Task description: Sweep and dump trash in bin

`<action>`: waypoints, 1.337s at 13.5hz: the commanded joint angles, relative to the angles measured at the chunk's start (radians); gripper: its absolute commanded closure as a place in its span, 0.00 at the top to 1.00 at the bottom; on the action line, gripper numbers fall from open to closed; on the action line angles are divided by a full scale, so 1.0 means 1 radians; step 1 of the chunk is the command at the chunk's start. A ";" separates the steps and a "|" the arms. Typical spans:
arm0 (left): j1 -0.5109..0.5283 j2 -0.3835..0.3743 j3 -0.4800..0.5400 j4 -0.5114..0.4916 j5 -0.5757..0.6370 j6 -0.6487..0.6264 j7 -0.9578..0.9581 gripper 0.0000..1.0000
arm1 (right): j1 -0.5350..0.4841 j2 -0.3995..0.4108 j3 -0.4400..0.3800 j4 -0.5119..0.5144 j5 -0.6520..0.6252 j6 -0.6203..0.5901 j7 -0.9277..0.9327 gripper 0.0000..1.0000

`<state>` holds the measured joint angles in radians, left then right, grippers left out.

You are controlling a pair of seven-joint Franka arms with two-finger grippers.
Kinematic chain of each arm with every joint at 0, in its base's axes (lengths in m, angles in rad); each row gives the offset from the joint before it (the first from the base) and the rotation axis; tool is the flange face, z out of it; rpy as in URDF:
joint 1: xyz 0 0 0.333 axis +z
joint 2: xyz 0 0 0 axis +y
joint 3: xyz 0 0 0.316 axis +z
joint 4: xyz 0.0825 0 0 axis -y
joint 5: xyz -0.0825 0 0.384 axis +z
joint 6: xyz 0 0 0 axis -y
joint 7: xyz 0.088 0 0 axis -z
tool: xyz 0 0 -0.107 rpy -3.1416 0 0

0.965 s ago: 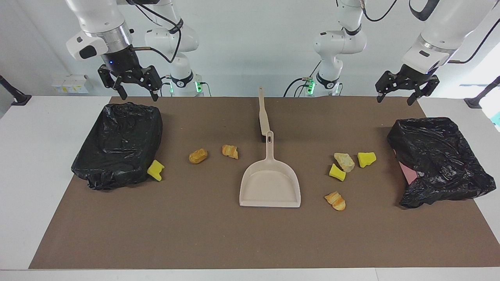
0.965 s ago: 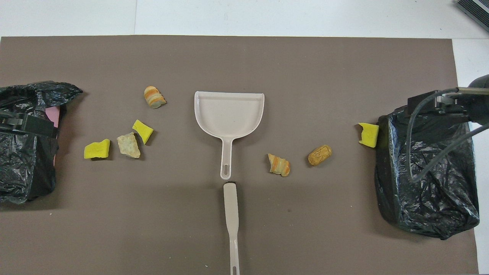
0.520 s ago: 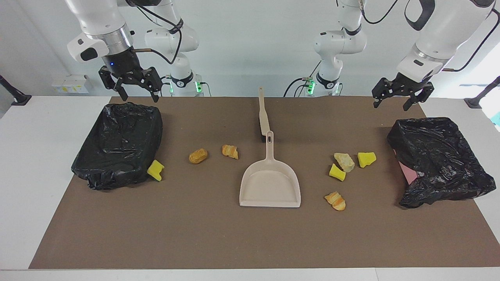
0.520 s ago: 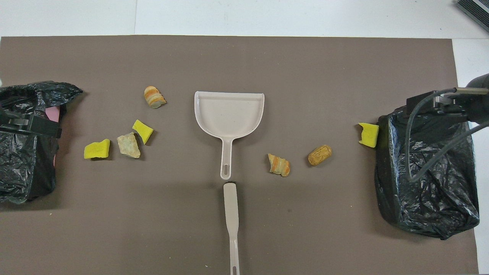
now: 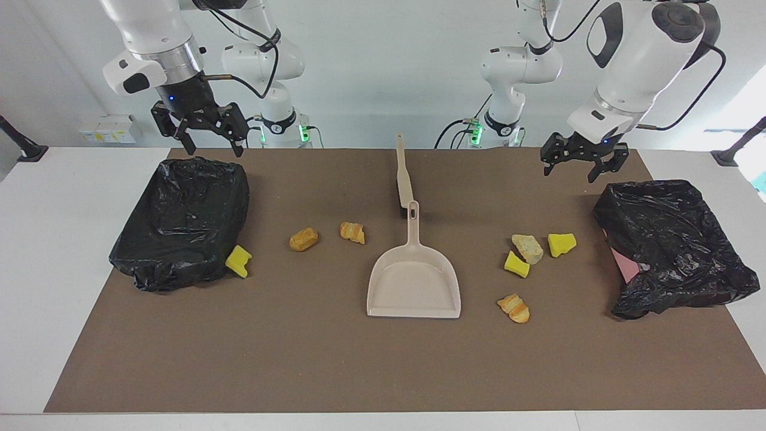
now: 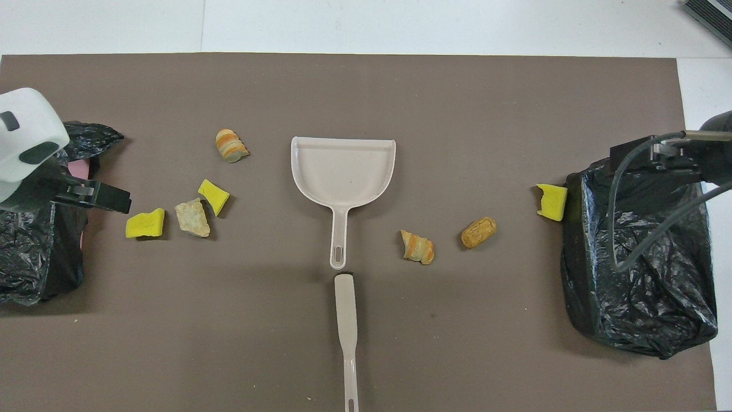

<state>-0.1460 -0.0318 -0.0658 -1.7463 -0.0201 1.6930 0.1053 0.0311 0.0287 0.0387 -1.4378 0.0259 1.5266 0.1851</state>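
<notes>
Facing view tells you nothing is swept yet: the trash (image 5: pixel 528 248) lies scattered on the mat (image 5: pixel 299 359) around the empty dustpan (image 5: pixel 414 281); brush (image 5: pixel 404 173) untouched. Left gripper (image 5: pixel 577 163) and right gripper (image 5: pixel 200 134) hang open, empty, near the bins (image 5: pixel 670 245).

The dustpan (image 5: pixel 414 281) sits mid-frame, the brush (image 5: pixel 404 173) just above it; 4 trash chunks (image 5: pixel 526 248) lie at its right, 3 at its left, a bin (image 5: pixel 182 221) at each side edge.
</notes>
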 commanded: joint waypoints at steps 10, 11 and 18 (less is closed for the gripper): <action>-0.348 -0.091 0.015 -0.307 -0.001 0.200 -0.304 1.00 | 0.000 0.000 -0.005 -0.004 0.023 0.024 -0.022 1.00; -0.400 -0.094 0.015 -0.330 -0.001 0.211 -0.364 1.00 | 0.000 -0.001 -0.005 -0.006 0.025 0.024 -0.022 1.00; -0.662 -0.095 0.014 -0.534 -0.003 0.411 -0.659 1.00 | 0.000 0.000 -0.005 -0.006 0.023 0.024 -0.022 1.00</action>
<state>-0.7392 -0.0820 -0.0716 -2.1868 -0.0205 2.0368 -0.4901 0.0321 0.0290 0.0387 -1.4389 0.0302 1.5376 0.1851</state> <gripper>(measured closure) 0.000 0.000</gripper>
